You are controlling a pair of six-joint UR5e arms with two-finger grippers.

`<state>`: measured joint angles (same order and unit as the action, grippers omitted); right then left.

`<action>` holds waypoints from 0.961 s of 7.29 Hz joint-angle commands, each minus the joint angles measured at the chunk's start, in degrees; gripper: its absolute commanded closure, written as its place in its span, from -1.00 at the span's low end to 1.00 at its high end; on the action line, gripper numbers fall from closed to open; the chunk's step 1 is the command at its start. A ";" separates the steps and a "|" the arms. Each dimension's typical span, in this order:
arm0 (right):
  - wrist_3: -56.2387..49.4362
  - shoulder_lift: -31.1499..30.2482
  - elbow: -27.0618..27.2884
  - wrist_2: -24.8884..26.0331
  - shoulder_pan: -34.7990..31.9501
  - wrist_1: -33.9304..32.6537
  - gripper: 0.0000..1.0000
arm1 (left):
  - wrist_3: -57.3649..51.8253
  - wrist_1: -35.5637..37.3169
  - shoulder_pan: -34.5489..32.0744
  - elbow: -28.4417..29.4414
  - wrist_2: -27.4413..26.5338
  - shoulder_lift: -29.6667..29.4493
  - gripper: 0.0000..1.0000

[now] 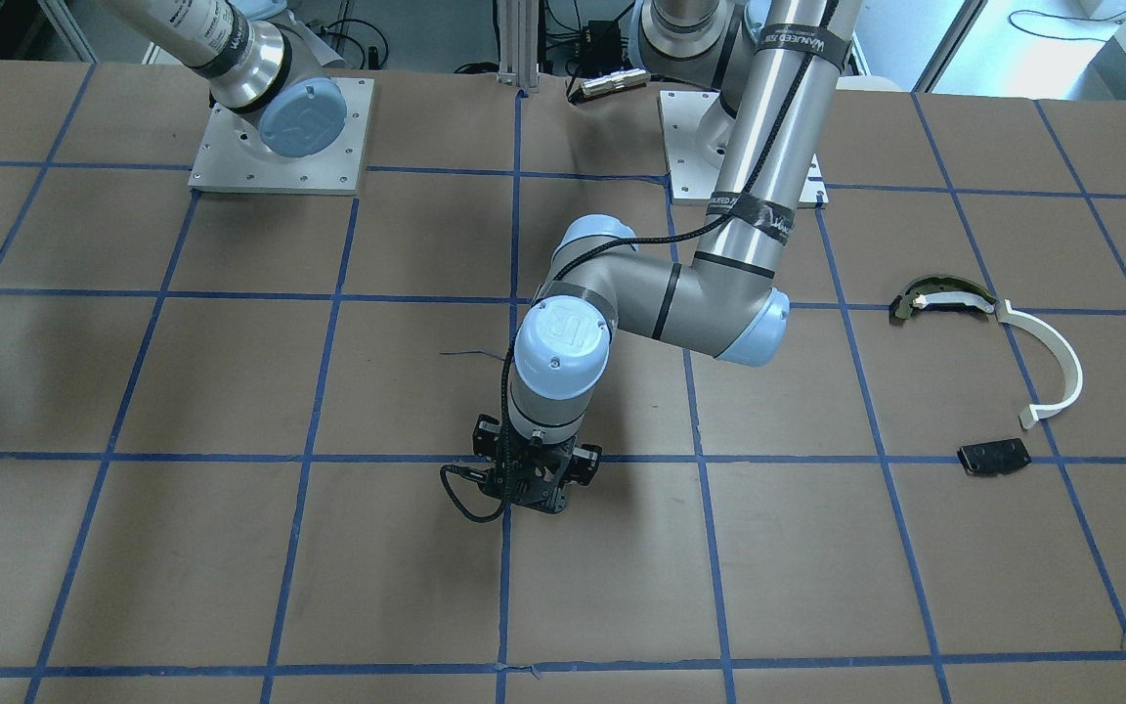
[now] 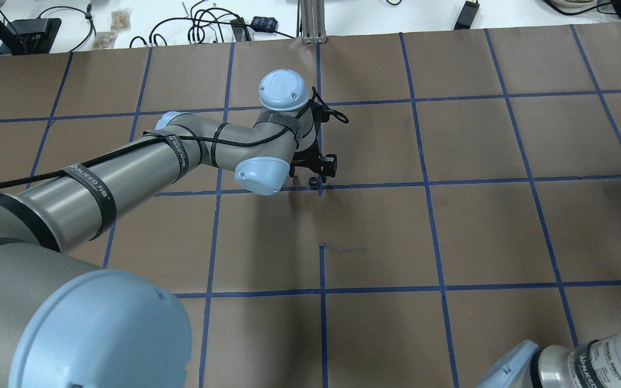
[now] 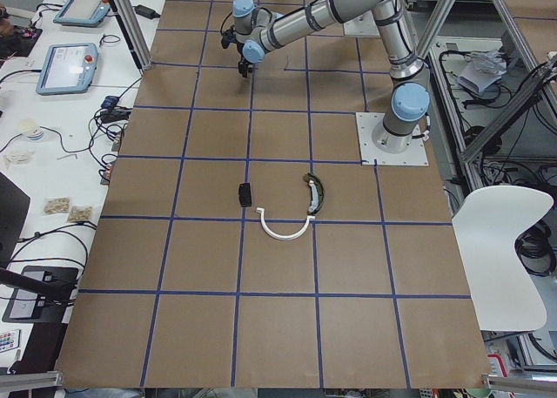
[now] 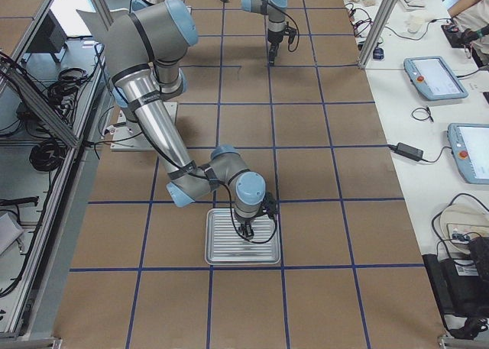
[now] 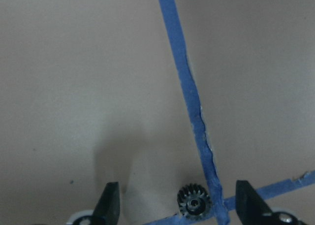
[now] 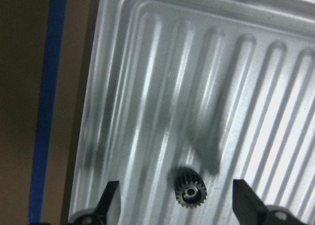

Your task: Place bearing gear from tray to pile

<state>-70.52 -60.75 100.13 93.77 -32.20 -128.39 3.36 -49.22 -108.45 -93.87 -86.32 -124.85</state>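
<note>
**Small toothed gear in tray, right tool wide over it**

The bearing gear (image 6: 191, 188) stands on end, bore up, on the ribbed floor of the tray (image 6: 221, 87). It sits btwn the fingers of the right tool (image 6: 178, 204), which is spread wide & not touching it.

Handling, as judged: small, dark, prob. metal, so stiff & not fragile; light for the arm but dense enough to stay put. The teeth give bite. Best hold is across the toothed outer dia., low down, fingers square to the axis. Gripped high or off-centre it could tip or squirt out.

Surface: the tray is shiny & slick, w/ ridges & grooves. The gear seems to sit at a groove edge, so a nudge may rock or slide it. Room looks good: no other part near it, & the tray wall is well off to one side.

The left tool (image 5: 178, 205), also wide, hangs over a second gear (image 5: 193, 201) lying on a tape (image 5: 189, 87) crossing in the middle of the table (image 1: 231, 548); it is not gripped.

The pile (image 3: 285, 236) is a white arc (image 1: 1071, 364), a dark curved piece (image 1: 939, 293) & a black block (image 1: 993, 457). It lies well apart from both gears, on the left arm's side, on flat brown paper.
</note>
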 commanded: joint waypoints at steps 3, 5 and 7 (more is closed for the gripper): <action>-0.23 0.02 0.33 -0.08 0.21 -0.28 -0.03 | 0.07 -0.79 -0.79 -0.08 -0.08 -0.04 0.83; -0.93 0.02 0.33 -0.08 0.29 -0.19 0.58 | 0.25 -0.88 -1.15 0.18 -0.08 0.48 1.00; -2.69 -0.33 -0.20 0.27 0.21 -0.10 0.81 | -0.45 -2.62 -0.01 0.97 -0.51 2.58 1.00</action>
<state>-72.51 -60.83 100.34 93.81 -31.96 -128.57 3.35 -50.55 -109.25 -93.38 -86.57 -123.46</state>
